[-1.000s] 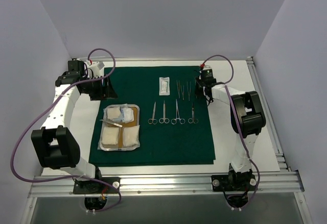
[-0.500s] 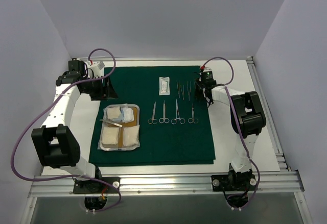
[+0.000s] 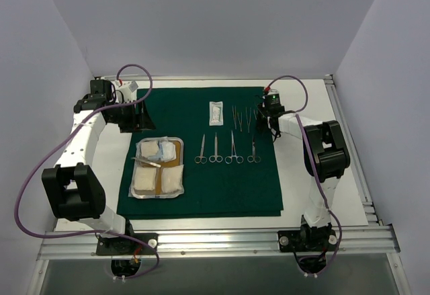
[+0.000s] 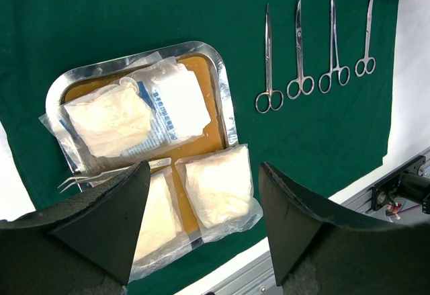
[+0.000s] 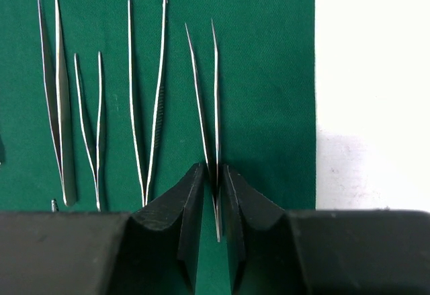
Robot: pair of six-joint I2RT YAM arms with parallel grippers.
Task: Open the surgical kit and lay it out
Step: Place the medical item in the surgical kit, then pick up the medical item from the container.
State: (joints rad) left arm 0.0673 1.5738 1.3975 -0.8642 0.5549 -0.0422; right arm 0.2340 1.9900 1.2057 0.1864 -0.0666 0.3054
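The dark green cloth (image 3: 222, 187) lies spread flat. The steel tray (image 3: 182, 148) with tan liner holds several white gauze packets (image 4: 215, 187) and one tweezers (image 4: 101, 174). Scissors and forceps (image 3: 227, 148) lie in a row right of it. Several tweezers (image 5: 148, 93) lie in a row at the back right. My right gripper (image 5: 215, 174) is low on the cloth, its jaws a narrow gap apart around the rightmost tweezers (image 5: 213, 100), which lie flat. It shows in the top view (image 3: 262, 119). My left gripper (image 4: 203, 167) is open and empty above the tray, at the back left in the top view (image 3: 138, 117).
A small white packet (image 3: 215, 112) lies on the cloth at the back middle. The bare white table (image 5: 369, 107) starts just right of the cloth edge. The aluminium frame rail (image 3: 215, 238) runs along the front.
The right gripper has shifted slightly forward and right along the rightmost tweezers. The left arm has not moved.
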